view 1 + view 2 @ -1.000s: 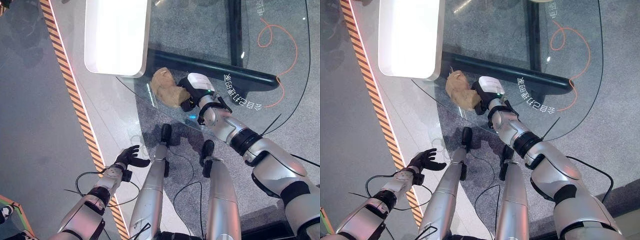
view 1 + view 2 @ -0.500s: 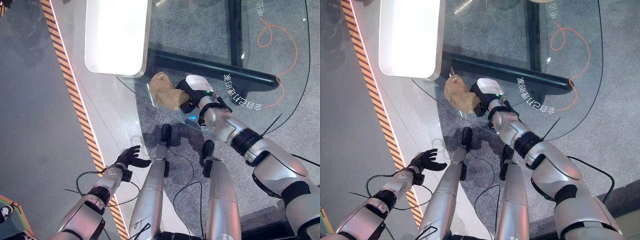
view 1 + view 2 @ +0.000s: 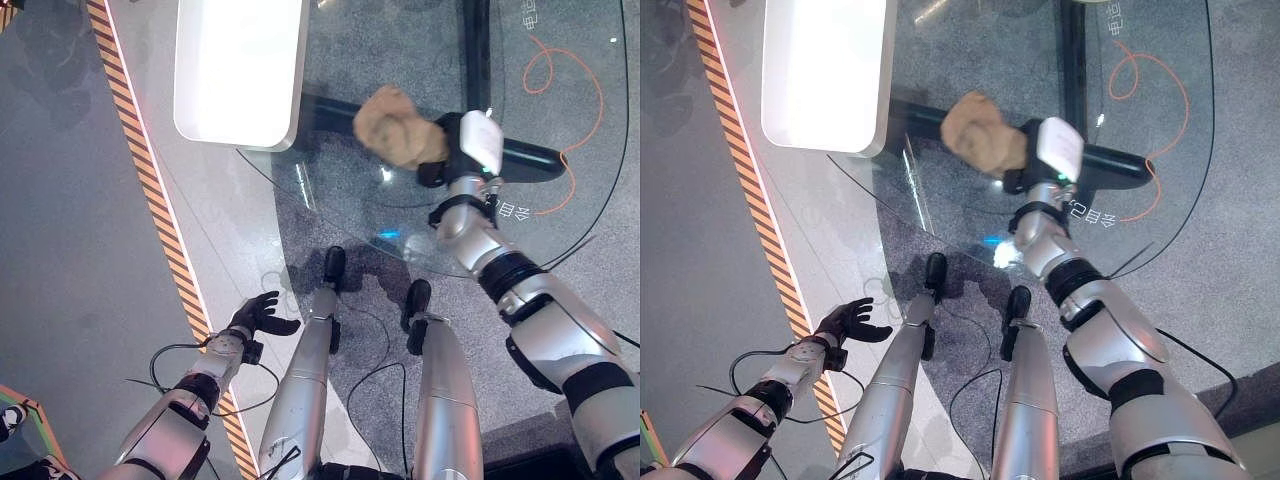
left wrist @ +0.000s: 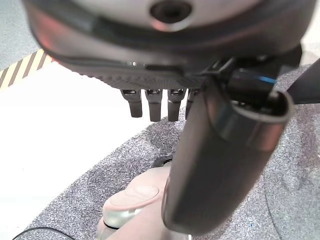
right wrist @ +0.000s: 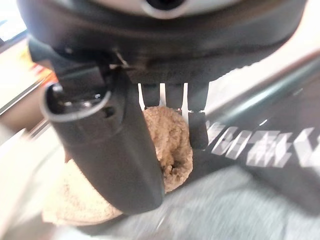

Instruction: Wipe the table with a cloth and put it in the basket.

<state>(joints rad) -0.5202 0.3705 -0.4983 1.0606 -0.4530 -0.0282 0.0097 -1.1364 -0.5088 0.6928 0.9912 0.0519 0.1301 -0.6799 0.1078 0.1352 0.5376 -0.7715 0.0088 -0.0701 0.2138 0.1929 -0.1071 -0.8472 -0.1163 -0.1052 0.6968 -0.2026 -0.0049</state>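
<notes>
The right hand (image 3: 452, 158) has its fingers and thumb curled around a bunched tan cloth (image 3: 398, 127), which hangs out to the left of the hand over the round glass table (image 3: 330, 205). The right wrist view shows the thumb across the front of the cloth (image 5: 165, 150) and the fingers (image 5: 199, 129) behind it. Whether the cloth touches the glass cannot be told from these views.

The left hand (image 3: 258, 316) hangs low on the near left, over the floor beside the striped floor tape (image 3: 150, 200), fingers spread and relaxed, holding nothing.

A white open bin stands at the far left, touching or overlapping the table's edge. An orange line is printed on the glass at the far right.

Risks, as judged:
- Most of the cloth sits outside the grip; a fast sweep could drag it loose.
- If the cloth rides above the glass, the stroke wipes nothing.
- A sweep carried left could catch the cloth on the white bin.
</notes>
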